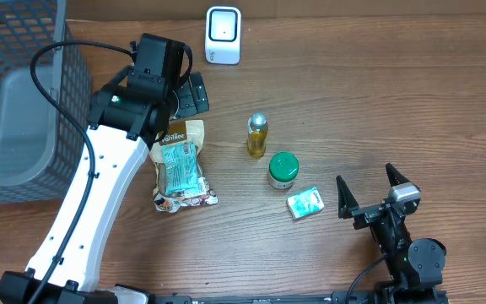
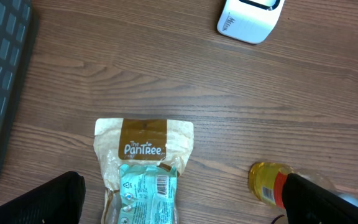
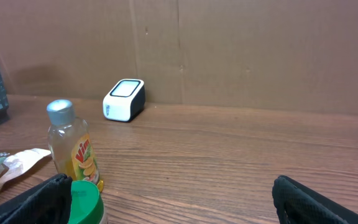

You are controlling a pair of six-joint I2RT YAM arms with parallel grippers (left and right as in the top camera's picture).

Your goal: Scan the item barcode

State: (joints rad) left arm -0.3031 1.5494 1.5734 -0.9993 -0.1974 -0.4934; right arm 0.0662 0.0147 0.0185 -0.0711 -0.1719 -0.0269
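— The left gripper (image 2: 180, 182) is hovering with its jaws spread wide, gripping nothing. What is lying under it?

— The pouch (image 2: 143, 168) is lying flat on the wooden table (image 1: 353, 93) directly beneath the fingers, brown label end pointing ahead. A barcode is showing on its teal part. The scanner (image 2: 250, 18), a white rounded box, is standing well ahead of the gripper and off to one side.

— And the containers?

— The dark mesh basket (image 1: 24, 34) is standing out to the gripper's other side. Something pale grey is covering its floor, though I cannot tell whether that is a liner or a bin. The clear bottle (image 1: 258, 135) is holding yellow liquid under a silver cap and standing upright near the pouch, on the side away from the basket.

— The right gripper (image 1: 369, 190)?

— It is gaping empty too, held well above the table. A round green-lidded jar (image 1: 283, 169) and a small crinkled sachet (image 1: 305, 203) are sitting to its left, between it and the pouch.
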